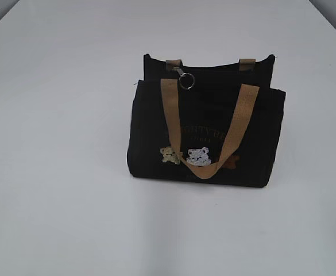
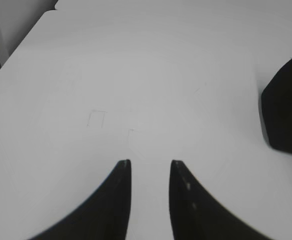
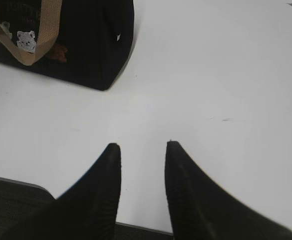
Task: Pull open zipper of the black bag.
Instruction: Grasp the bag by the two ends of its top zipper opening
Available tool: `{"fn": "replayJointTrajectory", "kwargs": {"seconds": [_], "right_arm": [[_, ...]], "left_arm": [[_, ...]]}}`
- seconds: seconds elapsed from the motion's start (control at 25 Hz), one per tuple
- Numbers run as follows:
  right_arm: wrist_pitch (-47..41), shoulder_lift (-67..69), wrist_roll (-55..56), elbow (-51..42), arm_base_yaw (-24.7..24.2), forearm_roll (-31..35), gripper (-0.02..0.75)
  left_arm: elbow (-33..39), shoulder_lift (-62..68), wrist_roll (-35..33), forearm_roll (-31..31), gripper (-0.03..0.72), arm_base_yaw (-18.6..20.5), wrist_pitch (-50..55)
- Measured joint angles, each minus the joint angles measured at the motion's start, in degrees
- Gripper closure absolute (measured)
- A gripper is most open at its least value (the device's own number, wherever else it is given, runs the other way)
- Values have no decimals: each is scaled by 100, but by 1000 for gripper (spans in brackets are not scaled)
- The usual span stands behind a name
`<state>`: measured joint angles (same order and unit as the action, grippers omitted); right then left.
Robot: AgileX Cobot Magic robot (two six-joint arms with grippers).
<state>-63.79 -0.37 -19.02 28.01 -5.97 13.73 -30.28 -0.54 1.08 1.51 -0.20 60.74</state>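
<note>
The black bag [image 1: 208, 123] stands upright in the middle of the white table, with tan handles and small bears on its front. Its zipper [image 1: 213, 64] runs along the top edge, and the pull with a silver key ring [image 1: 186, 80] hangs at the left end. Neither arm shows in the exterior view. My left gripper [image 2: 149, 162] is open over bare table, with a corner of the bag [image 2: 285, 117] off to its right. My right gripper [image 3: 143, 145] is open too, near the table's front edge, with the bag [image 3: 81, 40] ahead and to its left.
The white table [image 1: 58, 172] spreads wide around the bag. Its left edge [image 2: 16, 50] shows in the left wrist view, and its front edge [image 3: 21, 182] lies under the right gripper. Faint pencil marks [image 2: 97, 117] are on the surface.
</note>
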Motion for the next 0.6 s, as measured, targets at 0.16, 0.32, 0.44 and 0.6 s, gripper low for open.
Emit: {"fn": "replayJointTrajectory", "kwargs": {"seconds": [0.16,0.32,0.44,0.6], "right_arm": [[0,0,0,0,0,0,491],[0,0,0,0,0,0,491],[0,0,0,0,0,0,491],[0,0,0,0,0,0,491]], "left_arm": [[0,0,0,0,488,0,0],[0,0,0,0,488,0,0],[0,0,0,0,488,0,0],[0,0,0,0,488,0,0]]}}
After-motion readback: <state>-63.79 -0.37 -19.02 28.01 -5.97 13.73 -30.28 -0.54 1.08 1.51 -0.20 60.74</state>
